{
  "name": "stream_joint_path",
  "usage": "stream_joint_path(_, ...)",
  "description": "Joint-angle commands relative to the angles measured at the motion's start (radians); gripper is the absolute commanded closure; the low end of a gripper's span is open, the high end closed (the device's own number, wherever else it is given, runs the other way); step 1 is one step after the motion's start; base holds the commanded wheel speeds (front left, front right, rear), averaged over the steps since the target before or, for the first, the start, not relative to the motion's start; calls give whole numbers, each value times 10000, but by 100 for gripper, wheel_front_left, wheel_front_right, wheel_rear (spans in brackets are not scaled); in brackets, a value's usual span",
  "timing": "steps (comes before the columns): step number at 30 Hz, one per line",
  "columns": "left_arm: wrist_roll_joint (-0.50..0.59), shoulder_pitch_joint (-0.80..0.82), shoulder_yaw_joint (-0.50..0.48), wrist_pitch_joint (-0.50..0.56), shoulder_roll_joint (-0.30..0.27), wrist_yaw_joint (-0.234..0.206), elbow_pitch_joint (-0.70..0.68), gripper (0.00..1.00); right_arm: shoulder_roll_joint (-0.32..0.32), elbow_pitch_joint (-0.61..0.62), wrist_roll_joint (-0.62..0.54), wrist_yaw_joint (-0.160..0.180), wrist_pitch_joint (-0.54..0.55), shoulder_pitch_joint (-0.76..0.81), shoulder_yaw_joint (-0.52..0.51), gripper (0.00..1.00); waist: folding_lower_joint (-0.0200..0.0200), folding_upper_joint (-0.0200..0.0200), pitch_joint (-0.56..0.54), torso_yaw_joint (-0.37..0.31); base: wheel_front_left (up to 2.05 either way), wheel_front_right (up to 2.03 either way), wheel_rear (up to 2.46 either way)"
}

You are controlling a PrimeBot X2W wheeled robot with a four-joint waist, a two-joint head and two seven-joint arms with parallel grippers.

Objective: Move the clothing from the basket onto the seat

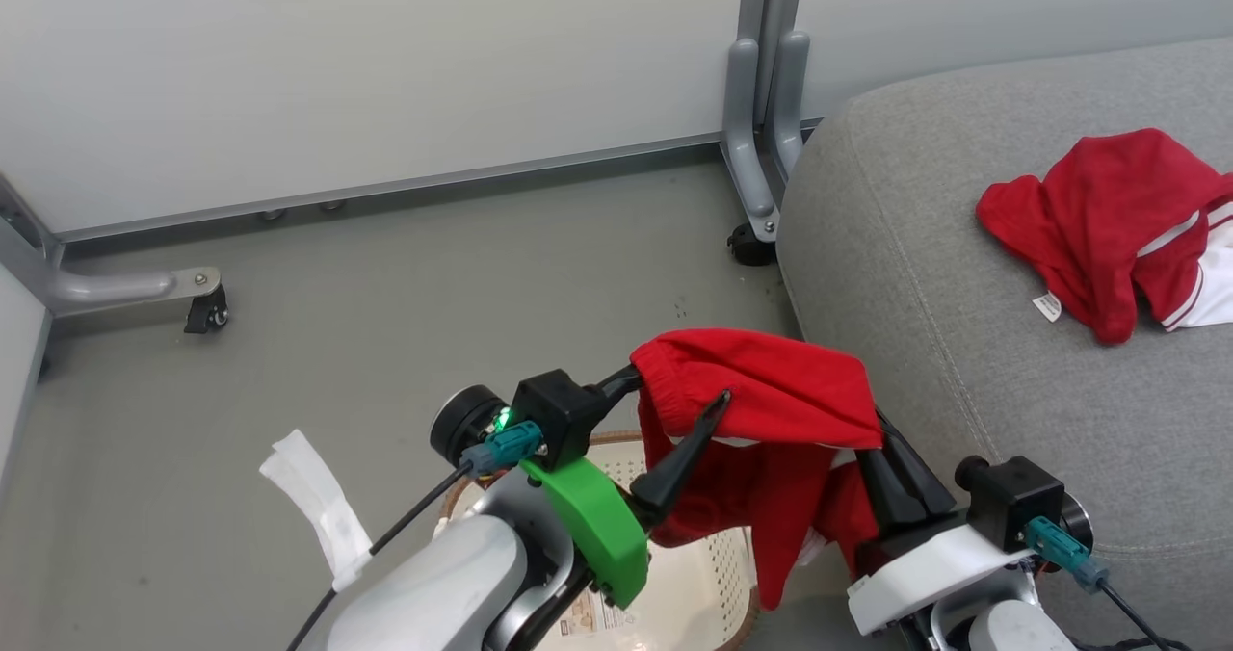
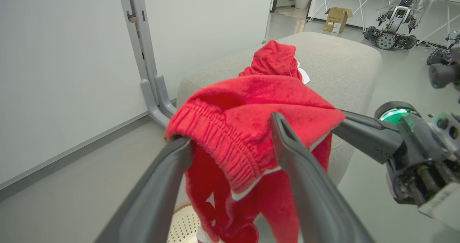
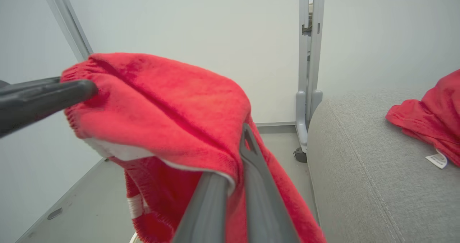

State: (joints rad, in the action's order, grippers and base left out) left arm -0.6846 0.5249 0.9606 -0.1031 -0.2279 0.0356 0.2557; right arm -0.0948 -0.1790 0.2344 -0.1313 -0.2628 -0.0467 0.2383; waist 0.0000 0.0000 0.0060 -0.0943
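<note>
We see our left end effector (image 1: 679,388) with its two fingers spread wide. One fingertip is tucked into the elastic waistband of a red garment (image 1: 771,391), and the other lies bare against the outside of the cloth. Our right end effector (image 3: 233,164) has its fingers pressed close together, pinching the opposite, white-edged hem of the same piece. Between the two the cloth is stretched like a small roof, and the rest hangs down in folds that show a white stripe.

The garment is in the air, above the basket (image 1: 708,574), whose pale perforated wall and brown rim show below our left end effector. It is just beside the rounded front corner of the seat (image 1: 963,362), not yet over the cushion. The basket stands on the grey floor (image 1: 433,295), near the seat.

A second red garment (image 1: 1098,218) with white panels lies crumpled on top of the seat, well apart from the held one. Its small white tag (image 1: 1047,305) rests on the grey fabric. Behind the seat stands a pale partition (image 1: 385,73) on grey feet with black castors.
</note>
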Motion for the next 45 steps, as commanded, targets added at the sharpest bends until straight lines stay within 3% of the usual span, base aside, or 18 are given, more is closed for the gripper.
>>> stream_joint_path(1,-39,-237,-28,-107,-137,56,1,0,30,66,-12,10,-31,-69,-39,100,0,0,19,-61,0,0,0)
stream_joint_path(4,-2,-419,-10,-174,-381,19,71,0,49,128,-61,10,-31,-68,-139,100,0,0,29,-132,0,0,0)
stream_joint_path(18,-519,-1934,-1032,-1292,-1268,-906,-266,0,157,308,-99,10,-31,126,-473,100,0,0,66,-620,0,0,0)
stream_joint_path(30,577,-3226,-2038,-1618,-1579,-1589,-1362,0,213,809,35,10,-31,544,-963,100,0,0,238,-1354,0,0,0)
stream_joint_path(45,2449,-4306,-3001,-1615,-1692,-898,-1960,0,356,1869,-214,10,-31,875,-1167,100,0,0,963,-3540,0,0,0)
